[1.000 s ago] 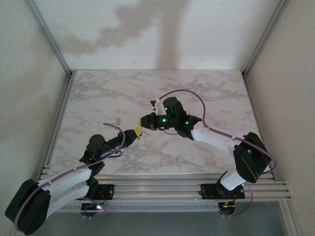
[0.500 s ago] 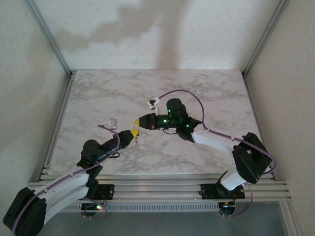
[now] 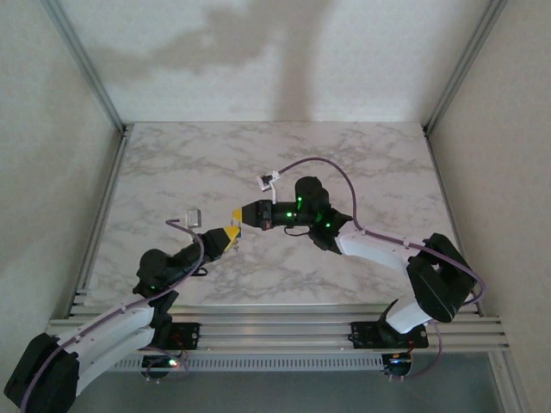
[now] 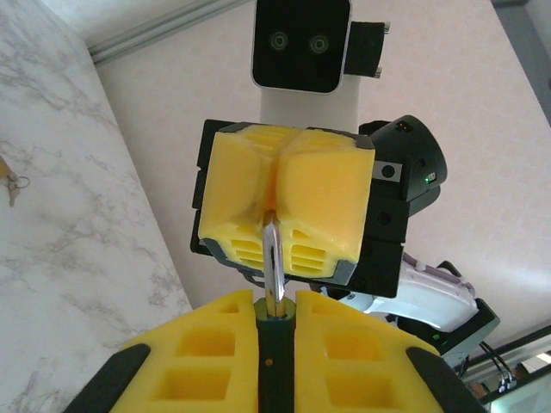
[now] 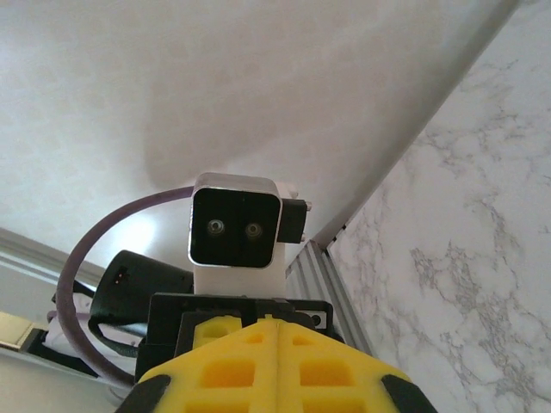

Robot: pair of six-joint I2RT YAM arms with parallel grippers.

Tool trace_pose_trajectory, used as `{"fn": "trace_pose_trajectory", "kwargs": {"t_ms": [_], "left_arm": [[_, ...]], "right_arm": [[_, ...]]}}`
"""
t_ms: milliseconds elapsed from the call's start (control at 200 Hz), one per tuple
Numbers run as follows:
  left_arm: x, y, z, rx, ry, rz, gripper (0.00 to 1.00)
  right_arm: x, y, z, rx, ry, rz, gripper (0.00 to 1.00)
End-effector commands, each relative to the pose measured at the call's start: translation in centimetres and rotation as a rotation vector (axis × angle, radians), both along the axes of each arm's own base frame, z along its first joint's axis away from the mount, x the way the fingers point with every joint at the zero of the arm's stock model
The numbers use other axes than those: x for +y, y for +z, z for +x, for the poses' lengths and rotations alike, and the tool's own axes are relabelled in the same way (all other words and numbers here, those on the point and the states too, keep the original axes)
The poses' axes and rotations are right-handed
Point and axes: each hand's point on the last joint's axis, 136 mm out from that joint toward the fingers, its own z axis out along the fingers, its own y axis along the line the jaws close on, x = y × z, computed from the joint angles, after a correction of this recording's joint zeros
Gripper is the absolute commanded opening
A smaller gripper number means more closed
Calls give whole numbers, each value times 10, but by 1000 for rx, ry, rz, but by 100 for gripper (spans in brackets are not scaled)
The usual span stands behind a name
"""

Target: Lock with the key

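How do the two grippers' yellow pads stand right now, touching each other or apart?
Apart. Left wrist view: a visible gap separates the left gripper from the right gripper, bridged by a thin silvery metal piece.

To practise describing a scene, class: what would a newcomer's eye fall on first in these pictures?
Two yellow-padded grippers meet tip to tip above the marble table: the left gripper and the right gripper. In the left wrist view a thin silvery piece, seemingly the key, bridges them, rising from a dark body pinched by the left gripper to the right one's shut pads.
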Motion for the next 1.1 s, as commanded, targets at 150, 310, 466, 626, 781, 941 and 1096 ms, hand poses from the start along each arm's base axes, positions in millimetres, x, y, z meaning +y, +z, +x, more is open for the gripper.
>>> {"fn": "trace_pose_trajectory", "kwargs": {"t_ms": [150,310,466,626,781,941,1096], "left_arm": [[11,71,-33,-270,-43,-147,0],[13,76,-35,-285,-37,-159,0],[14,75,-31,-284,-12,-149,0],[17,75,-28,-283,15,-150,0],[19,74,-24,-275,35,-150,0],[19,78,-24,-279,30,-172,0],[22,84,-23,-290,46,-193,0]], "right_arm": [[4,-30,-35,12,93,-45,0],[5,-32,-43,29,107,-48,0],[3,-30,-51,37,106,-55,0],[-4,-39,-60,43,95,-78,0],[-11,-46,-68,47,86,-89,0],[-15,-53,-75,40,81,-101,0],[-14,-60,-86,47,84,-92,0]]}}
